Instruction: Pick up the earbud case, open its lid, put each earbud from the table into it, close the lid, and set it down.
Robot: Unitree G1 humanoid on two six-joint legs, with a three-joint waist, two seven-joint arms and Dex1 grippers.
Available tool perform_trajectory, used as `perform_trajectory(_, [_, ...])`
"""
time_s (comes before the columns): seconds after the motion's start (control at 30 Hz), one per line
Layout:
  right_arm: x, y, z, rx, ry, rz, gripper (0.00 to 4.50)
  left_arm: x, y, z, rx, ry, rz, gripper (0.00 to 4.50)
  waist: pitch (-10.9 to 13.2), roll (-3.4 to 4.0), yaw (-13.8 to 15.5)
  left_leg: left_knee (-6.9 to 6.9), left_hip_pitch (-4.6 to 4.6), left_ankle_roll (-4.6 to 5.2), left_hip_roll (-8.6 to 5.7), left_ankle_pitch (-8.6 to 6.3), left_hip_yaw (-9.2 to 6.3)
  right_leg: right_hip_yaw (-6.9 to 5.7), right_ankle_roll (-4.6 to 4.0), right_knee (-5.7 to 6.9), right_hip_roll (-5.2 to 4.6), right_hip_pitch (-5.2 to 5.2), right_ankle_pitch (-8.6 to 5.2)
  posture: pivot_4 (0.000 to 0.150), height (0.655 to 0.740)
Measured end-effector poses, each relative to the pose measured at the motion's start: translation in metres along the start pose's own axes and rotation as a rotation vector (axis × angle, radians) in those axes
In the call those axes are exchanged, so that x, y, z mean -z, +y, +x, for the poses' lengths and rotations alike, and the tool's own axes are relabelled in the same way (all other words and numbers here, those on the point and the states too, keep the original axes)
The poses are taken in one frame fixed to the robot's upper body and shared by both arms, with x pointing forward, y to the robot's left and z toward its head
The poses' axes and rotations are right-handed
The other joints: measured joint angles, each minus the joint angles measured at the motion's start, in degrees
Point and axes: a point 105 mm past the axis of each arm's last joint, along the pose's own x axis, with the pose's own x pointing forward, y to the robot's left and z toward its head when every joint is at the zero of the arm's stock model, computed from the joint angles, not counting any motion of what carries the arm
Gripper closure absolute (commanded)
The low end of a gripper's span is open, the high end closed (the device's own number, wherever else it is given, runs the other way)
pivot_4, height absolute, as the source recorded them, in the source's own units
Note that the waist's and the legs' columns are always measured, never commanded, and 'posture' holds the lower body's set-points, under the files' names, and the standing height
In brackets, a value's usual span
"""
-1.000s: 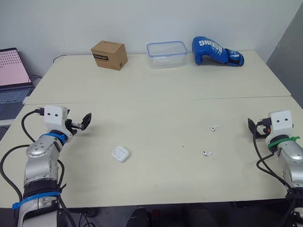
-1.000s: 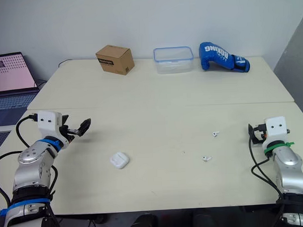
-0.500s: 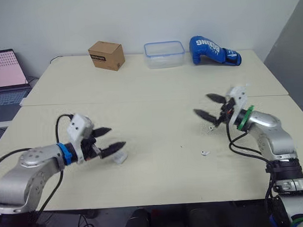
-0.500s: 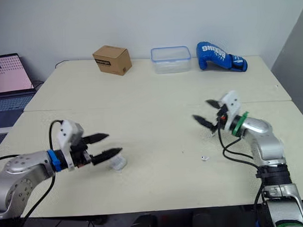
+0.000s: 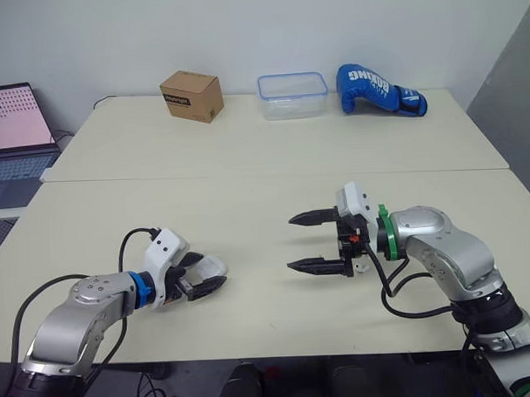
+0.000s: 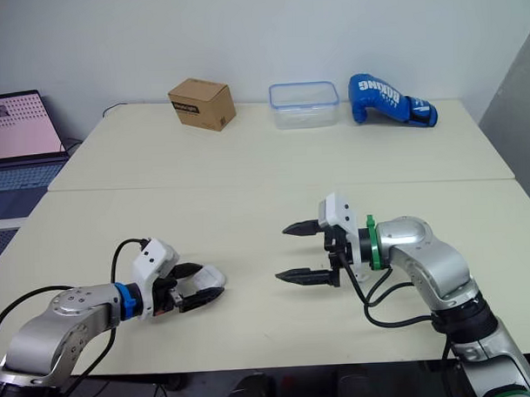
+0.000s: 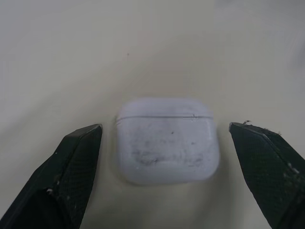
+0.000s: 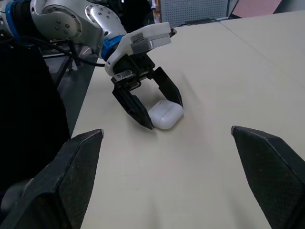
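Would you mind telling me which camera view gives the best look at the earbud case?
The left wrist view: the earbud case sits close, lid seam plain, between the left gripper's open jaws. The right wrist view shows it smaller; in the eye views those jaws partly hide it.

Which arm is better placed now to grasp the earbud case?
Left. The open left tool has its fingers on either side of the earbud case. The right tool, also open, stands apart from the case.
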Motion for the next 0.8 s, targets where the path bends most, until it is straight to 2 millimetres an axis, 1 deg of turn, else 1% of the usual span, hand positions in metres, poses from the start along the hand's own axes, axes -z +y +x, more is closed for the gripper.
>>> perform_trajectory(0.1, [-0.001,0.002,0.0,0.001,0.004,-0.001,0.0,0.0,0.0,0.001,0.012,0.005,0.015,0.03,0.0,0.0,-0.01,0.0,0.0,0.0,0.0,0.0,0.01,0.0,0.0,0.0,0.0,0.0,0.0,0.15,0.74])
perform_trajectory(0.13, [0.0,0.002,0.0,0.005,0.005,0.003,0.0,0.001,-0.001,0.0,0.022,0.011,0.023,0.41,0.0,0.0,0.0,0.0,0.0,0.0,0.01,0.0,0.01,0.0,0.0,0.0,0.0,0.0,0.0,0.15,0.74])
perform_trajectory(0.2, [0.0,0.0,-0.001,0.019,0.006,0.011,0.0,0.002,-0.001,-0.002,0.032,0.026,0.034,0.84,0.0,0.0,-0.01,0.0,0.0,0.0,0.01,0.0,0.02,0.0,-0.01,0.0,0.0,0.0,0.0,0.15,0.74])
perform_trajectory(0.27, [0.0,-0.001,-0.002,0.028,0.006,0.016,0.0,0.003,-0.002,-0.004,0.046,0.046,0.04,1.53,0.0,0.0,-0.01,-0.01,0.01,0.0,0.01,0.0,0.02,0.0,-0.01,-0.01,0.0,0.0,-0.01,0.15,0.74])
perform_trajectory(0.3, [0.0,-0.001,-0.002,0.028,0.007,0.017,0.0,0.004,-0.002,-0.006,0.055,0.057,0.043,1.73,0.0,0.0,-0.02,-0.02,0.0,0.0,0.01,0.0,0.02,0.0,-0.01,-0.01,0.0,0.0,-0.02,0.15,0.74])
perform_trajectory(0.43, [0.0,-0.004,-0.004,0.04,0.005,0.017,0.0,0.007,-0.004,-0.009,0.07,0.076,0.065,1.74,0.0,0.01,-0.05,-0.04,0.02,0.0,0.02,0.0,0.06,0.02,-0.02,-0.04,-0.01,-0.01,-0.03,0.15,0.74])
perform_trajectory(0.5, [-0.002,-0.009,-0.005,0.058,0.003,0.015,0.0,0.004,-0.004,-0.005,0.062,0.043,0.077,1.74,0.0,0.02,0.0,-0.04,0.02,0.0,0.0,0.0,0.06,0.01,-0.02,-0.04,-0.02,0.0,-0.03,0.15,0.74])
perform_trajectory(0.53, [-0.004,-0.012,-0.007,0.075,0.001,0.015,0.0,0.0,-0.004,0.001,0.055,0.007,0.086,1.74,0.0,0.02,0.03,-0.01,0.0,0.0,0.01,0.0,0.04,-0.02,-0.02,-0.04,-0.03,-0.01,-0.02,0.15,0.74])
perform_trajectory(0.57, [-0.004,-0.017,-0.008,0.097,0.0,0.02,0.0,-0.009,-0.004,0.008,0.049,-0.048,0.117,1.74,0.0,0.0,0.28,0.06,-0.06,0.0,0.01,0.0,-0.02,-0.1,-0.02,-0.06,-0.02,0.0,-0.02,0.15,0.74])
perform_trajectory(0.63, [-0.002,-0.023,-0.01,0.133,0.008,0.073,0.0,-0.043,-0.005,0.02,0.036,-0.196,0.266,1.74,-0.01,-0.07,0.78,0.12,-0.2,-0.02,-0.01,0.01,-0.11,-0.16,-0.04,-0.11,-0.03,-0.03,0.0,0.15,0.74])
perform_trajectory(0.7, [0.0,-0.028,-0.011,0.154,-0.013,0.199,0.0,-0.088,-0.007,0.021,-0.001,-0.371,0.52,1.74,-0.02,-0.09,1.23,0.11,-0.23,-0.04,-0.04,0.02,-0.07,-0.13,-0.07,-0.15,-0.08,-0.05,0.02,0.15,0.74])
perform_trajectory(0.73, [0.001,-0.029,-0.012,0.156,-0.02,0.261,0.0,-0.107,-0.009,0.019,-0.022,-0.436,0.666,1.74,-0.03,-0.08,1.36,0.05,-0.21,-0.04,-0.07,0.02,-0.03,-0.1,-0.07,-0.16,-0.13,-0.06,0.02,0.15,0.74])
perform_trajectory(0.8, [0.004,-0.032,-0.01,0.171,-0.034,0.358,0.0,-0.126,-0.011,0.018,-0.046,-0.517,0.896,1.74,-0.04,-0.05,1.24,-0.02,-0.14,-0.03,-0.08,0.01,0.11,-0.04,-0.08,-0.15,-0.21,-0.08,0.03,0.15,0.74])
